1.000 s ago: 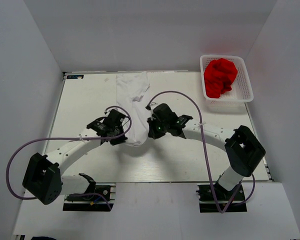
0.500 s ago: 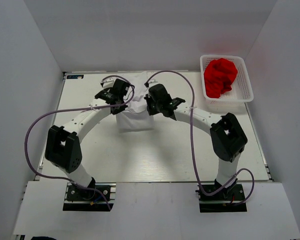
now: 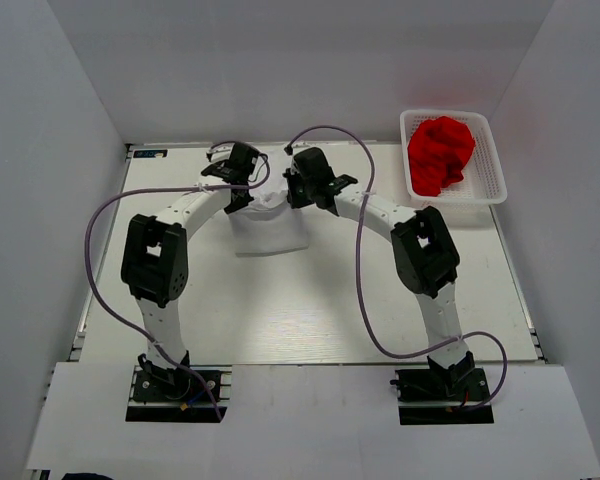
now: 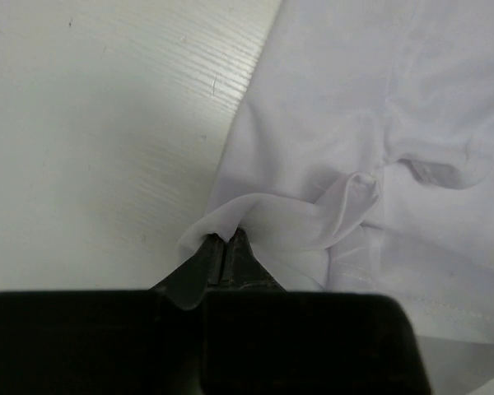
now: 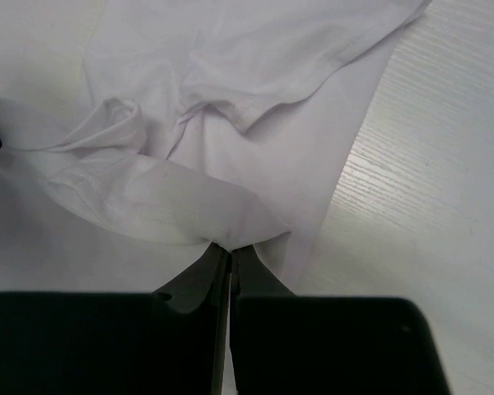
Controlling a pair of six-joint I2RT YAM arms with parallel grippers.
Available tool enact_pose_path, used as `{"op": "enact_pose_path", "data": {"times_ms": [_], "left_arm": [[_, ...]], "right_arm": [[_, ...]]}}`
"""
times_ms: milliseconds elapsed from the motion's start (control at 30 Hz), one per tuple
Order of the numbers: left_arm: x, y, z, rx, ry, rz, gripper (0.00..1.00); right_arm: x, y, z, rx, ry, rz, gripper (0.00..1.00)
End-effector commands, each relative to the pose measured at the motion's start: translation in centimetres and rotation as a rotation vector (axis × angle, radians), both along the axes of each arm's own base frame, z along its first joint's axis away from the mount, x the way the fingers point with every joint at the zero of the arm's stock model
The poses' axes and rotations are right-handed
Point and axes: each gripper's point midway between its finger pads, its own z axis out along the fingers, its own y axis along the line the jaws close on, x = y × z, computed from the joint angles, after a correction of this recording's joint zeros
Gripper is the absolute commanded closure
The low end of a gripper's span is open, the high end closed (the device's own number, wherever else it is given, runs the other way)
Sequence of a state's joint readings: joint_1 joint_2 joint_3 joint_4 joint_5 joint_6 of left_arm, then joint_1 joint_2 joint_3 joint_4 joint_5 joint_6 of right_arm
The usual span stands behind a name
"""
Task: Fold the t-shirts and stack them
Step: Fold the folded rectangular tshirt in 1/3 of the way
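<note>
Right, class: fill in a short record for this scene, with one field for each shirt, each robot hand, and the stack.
white t-shirt: partly folded, on the table, far middle
left hand: shut on a fold of the white t-shirt
right hand: shut on a fold of the white t-shirt
red t-shirt: crumpled in the basket, far right
stack: not yet made

I note the white t-shirt (image 3: 270, 230) lying doubled over in a rough rectangle on the tabletop (image 3: 180, 290), beyond centre. Its far edge is bunched and pinched at the corners by the left hand (image 4: 225, 244) and right hand (image 5: 230, 250). The red t-shirt (image 3: 440, 152) sits crumpled in the basket (image 3: 485, 192), far right.
</note>
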State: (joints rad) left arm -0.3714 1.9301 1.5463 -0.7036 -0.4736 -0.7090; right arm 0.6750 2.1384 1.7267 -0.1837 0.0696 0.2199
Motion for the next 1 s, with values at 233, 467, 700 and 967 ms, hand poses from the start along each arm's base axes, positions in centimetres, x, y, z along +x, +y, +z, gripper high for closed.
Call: {"op": "enact_pose_path", "data": {"times_ms": [233, 467, 700, 967], "left_arm": [[7.8, -0.2, 0.8, -0.036, -0.107, -0.151, 0.07], [12.7, 1.3, 5.3, -0.063, -0.156, -0.141, 0.0], [4.2, 4.0, 4.3, -0.063, -0.173, -0.099, 0.0], [3.5, 5.3, -0.1, -0.085, -0.173, -0.121, 0.1]], "right_arm": [[6.5, 1.7, 1.3, 0.152, -0.047, -0.005, 0.71], [8.0, 1.1, 6.6, 0.248, -0.139, 0.016, 0.37], [1.0, 1.2, 4.3, 0.221, -0.091, 0.186, 0.35], [5.4, 0.7, 0.9, 0.08, -0.138, 0.145, 0.36]]}}
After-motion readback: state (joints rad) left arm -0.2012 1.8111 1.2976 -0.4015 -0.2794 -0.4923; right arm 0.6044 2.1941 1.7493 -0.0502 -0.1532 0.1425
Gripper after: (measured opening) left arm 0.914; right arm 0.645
